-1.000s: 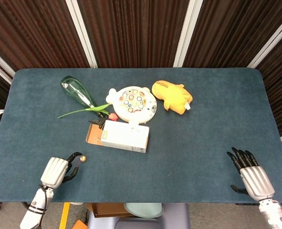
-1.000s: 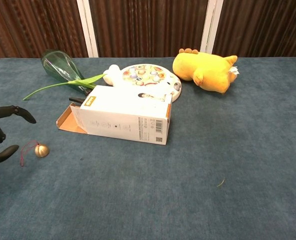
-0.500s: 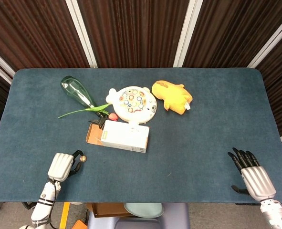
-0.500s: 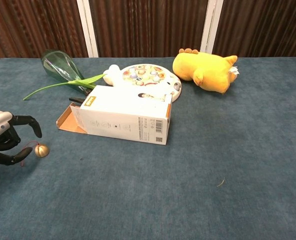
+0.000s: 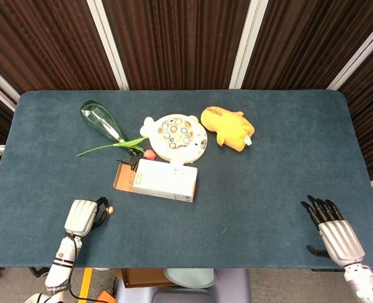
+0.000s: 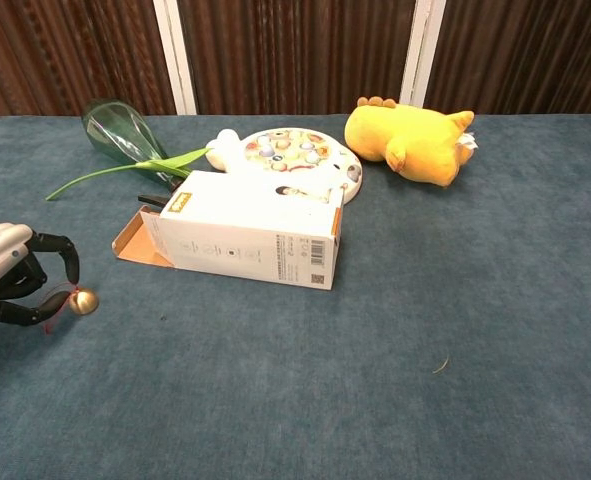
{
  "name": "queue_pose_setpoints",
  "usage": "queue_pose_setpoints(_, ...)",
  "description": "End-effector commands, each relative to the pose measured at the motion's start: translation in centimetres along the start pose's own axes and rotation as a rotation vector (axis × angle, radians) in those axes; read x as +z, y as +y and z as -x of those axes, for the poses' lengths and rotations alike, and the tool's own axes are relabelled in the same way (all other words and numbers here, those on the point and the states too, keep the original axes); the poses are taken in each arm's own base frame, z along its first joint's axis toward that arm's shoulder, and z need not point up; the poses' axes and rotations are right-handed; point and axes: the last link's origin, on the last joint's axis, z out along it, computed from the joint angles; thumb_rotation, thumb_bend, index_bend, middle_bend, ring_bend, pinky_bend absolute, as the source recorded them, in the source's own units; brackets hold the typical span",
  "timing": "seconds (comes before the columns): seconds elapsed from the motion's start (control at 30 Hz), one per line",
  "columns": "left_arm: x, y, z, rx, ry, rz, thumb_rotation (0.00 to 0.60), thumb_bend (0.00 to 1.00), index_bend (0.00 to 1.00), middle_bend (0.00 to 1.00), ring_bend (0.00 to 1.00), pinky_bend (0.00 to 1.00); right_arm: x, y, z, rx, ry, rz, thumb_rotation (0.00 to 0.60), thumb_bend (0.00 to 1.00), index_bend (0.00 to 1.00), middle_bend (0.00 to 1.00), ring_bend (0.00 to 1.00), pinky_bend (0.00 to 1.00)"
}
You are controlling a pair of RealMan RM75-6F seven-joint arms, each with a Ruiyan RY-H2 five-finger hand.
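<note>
Left robot hand (image 6: 15,280) closed in (touching), gold bell (image 6: 83,301)

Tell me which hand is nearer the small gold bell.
Left. The left hand has its fingertips right at the gold bell, touching it; the right hand rests far across the table.

A table (image 5: 287,158) covered in dark teal felt-like cloth fills most of both views, its far corners rounded. Behind it runs a wall of dark brown, vertically ribbed panels (image 5: 180,41), divided by pale metal strips (image 5: 107,41) that appear slanted in the head view and upright in the chest view. Beyond the table's near edge, a yellow floor marking (image 5: 85,281) and a pale round base (image 5: 189,276) are visible below. Lighting is even and diffuse, with only soft shadows on the cloth.
</note>
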Motion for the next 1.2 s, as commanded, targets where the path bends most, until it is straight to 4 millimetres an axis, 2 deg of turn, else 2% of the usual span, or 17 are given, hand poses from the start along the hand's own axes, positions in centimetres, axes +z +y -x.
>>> queue_pose_setpoints(0.03, 0.13, 0.05, 0.11, 0.002, -0.003, 0.001, 0.600, 0.41, 0.53, 1.00, 1.00, 1.00, 0.02, 0.01, 0.01, 0.000, -0.001, 0.003, 0.600, 0.24, 0.00, 0.00, 0.00, 0.00)
queue_pose_setpoints(0.63, 0.77, 0.25, 0.30, 0.011, -0.013, -0.011, 0.600, 0.41, 0.57, 1.00, 1.00, 1.00, 0.04, 0.15, -0.05, -0.001, 0.001, 0.018, 0.600, 0.24, 0.00, 0.00, 0.00, 0.00)
queue_pose_setpoints(1.2, 0.71, 0.61, 0.18, 0.025, -0.020, -0.016, 0.600, 0.41, 0.54, 1.00, 1.00, 1.00, -0.28, 0.35, -0.46, 0.011, 0.018, 0.017, 0.600, 0.24, 0.00, 0.00, 0.00, 0.00)
